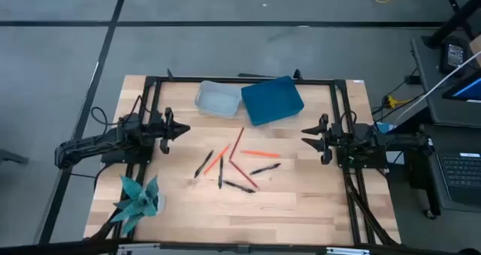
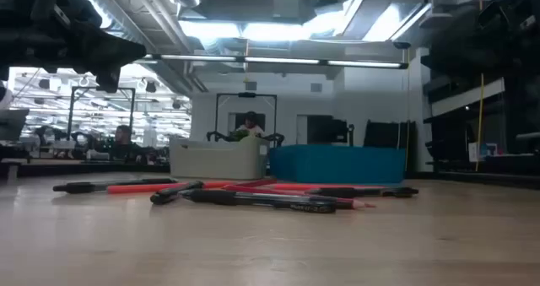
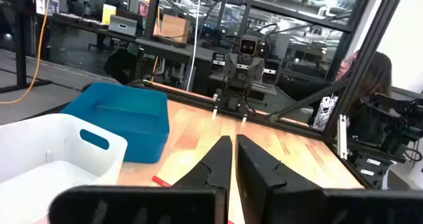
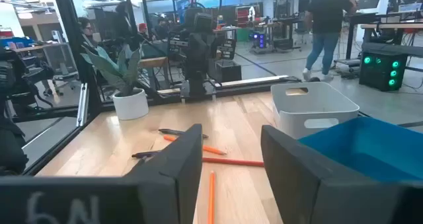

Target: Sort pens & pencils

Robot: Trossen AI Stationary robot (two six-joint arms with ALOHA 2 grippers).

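Several black pens (image 1: 265, 168) and red-orange pencils (image 1: 237, 144) lie scattered flat on the wooden table's middle. They also show in the low view, pens (image 2: 253, 198) and pencils (image 2: 160, 187). My left gripper (image 1: 185, 129) hovers shut and empty at the table's left, above the tabletop, pointing toward the pile; its fingers (image 3: 223, 159) stand close together. My right gripper (image 1: 305, 135) hovers open and empty at the table's right, facing the pile; in its wrist view (image 4: 231, 158) pencils (image 4: 228, 162) and pens (image 4: 178, 132) lie ahead of it.
A white bin (image 1: 218, 99) and a blue bin (image 1: 272, 100) stand side by side at the table's far edge. A potted teal plant (image 1: 139, 198) stands at the near left corner. A black frame (image 1: 240, 80) runs round the table. People show in the room behind.
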